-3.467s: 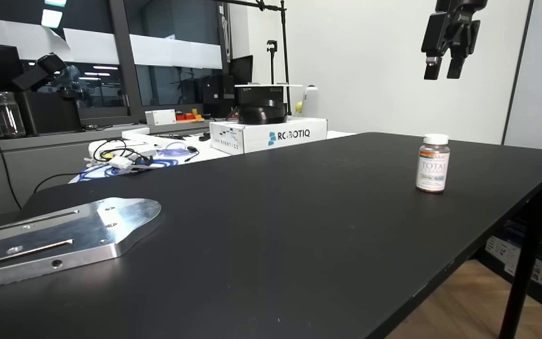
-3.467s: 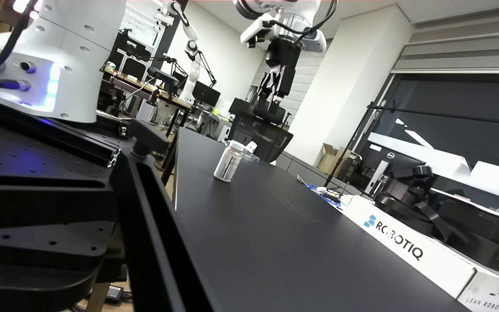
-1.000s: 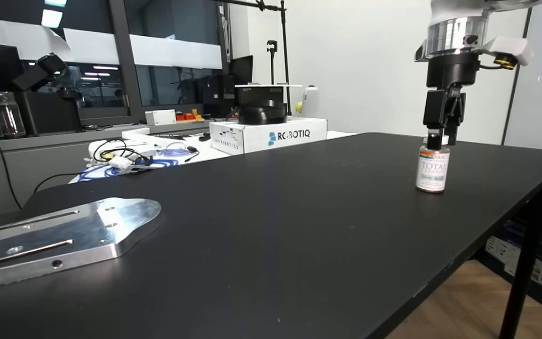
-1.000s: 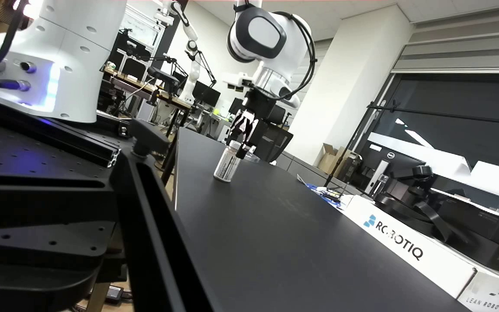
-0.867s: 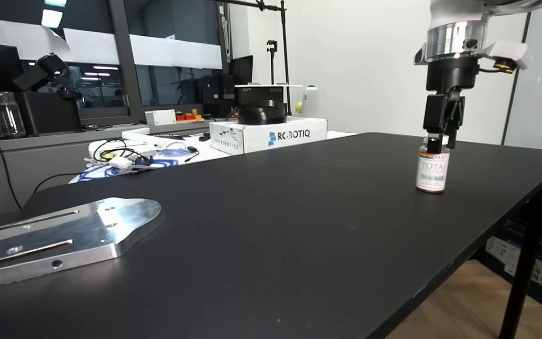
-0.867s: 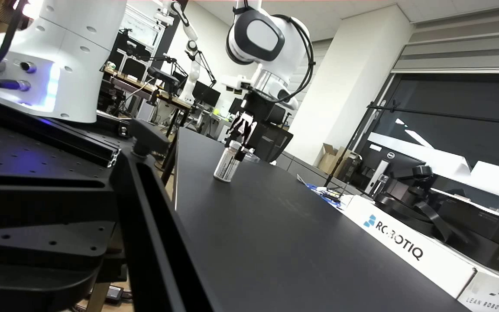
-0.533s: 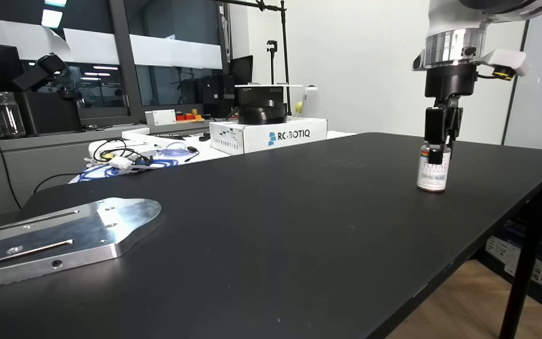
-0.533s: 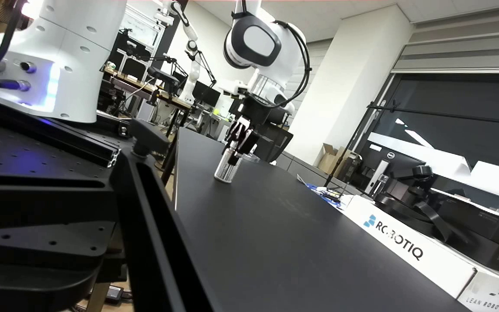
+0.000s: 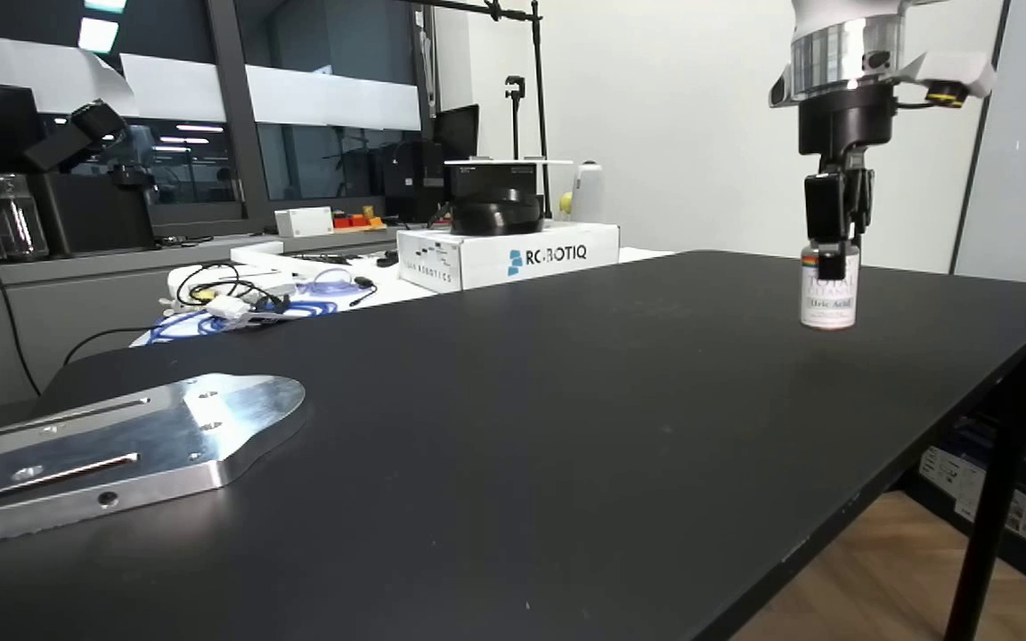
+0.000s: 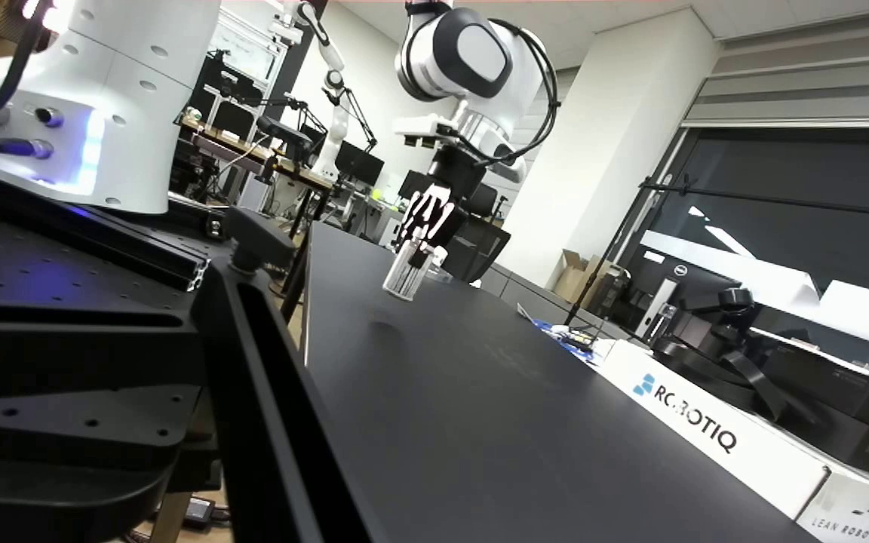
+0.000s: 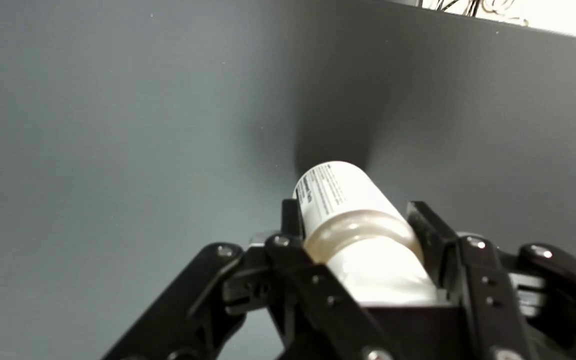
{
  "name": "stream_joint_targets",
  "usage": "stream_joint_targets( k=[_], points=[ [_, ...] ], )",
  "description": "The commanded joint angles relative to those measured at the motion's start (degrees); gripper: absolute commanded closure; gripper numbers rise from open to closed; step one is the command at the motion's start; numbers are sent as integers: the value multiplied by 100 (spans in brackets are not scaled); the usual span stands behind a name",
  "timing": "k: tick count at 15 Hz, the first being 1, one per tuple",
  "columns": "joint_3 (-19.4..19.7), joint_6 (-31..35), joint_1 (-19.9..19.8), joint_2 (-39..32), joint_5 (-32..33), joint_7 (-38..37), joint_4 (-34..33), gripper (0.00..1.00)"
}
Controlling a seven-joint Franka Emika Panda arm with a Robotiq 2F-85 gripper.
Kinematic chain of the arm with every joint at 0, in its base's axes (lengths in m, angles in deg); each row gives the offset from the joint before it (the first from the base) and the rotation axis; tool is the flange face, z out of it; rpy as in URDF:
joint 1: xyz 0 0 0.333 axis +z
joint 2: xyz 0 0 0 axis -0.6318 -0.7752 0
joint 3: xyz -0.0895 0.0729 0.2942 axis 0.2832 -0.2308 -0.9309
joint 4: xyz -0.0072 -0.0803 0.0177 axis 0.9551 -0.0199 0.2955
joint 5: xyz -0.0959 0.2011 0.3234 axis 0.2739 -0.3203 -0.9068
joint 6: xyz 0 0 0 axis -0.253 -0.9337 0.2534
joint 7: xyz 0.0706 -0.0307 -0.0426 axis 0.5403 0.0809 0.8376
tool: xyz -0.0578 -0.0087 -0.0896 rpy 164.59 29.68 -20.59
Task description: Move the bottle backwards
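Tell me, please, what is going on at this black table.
A robot arm holds a small white-labelled bottle in its gripper, fingers against opposite sides. The bottle is roughly upright and lifted clear of the black table. The task is to move it backwards; it has not yet been set down.

Black gripper [image 9: 843, 256], in an exterior view, clasping a small, upright, white-labelled bottle [image 9: 828, 308], one finger [image 9: 831, 265] across its upper part. Dark table [image 9: 513, 445], bearing a silver slotted metal plate [image 9: 157, 427] at left; beyond the table's edge, a white box [image 9: 535, 258] lettered ROBOTIQ.
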Motion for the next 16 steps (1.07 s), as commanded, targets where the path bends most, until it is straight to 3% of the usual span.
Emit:
stream_joint_targets(
  k=[1,2,3,6,16],
  points=[
    [-93,-553,53,802,481,-597,34,69],
    [-143,-685,55,983,531,-600,47,69],
    [-58,-410,28,540,317,-258,-28,44],
    [-130,-623,33,894,402,-329,1,44],
    [-132,-625,32,917,409,-343,33,44]
  ],
)
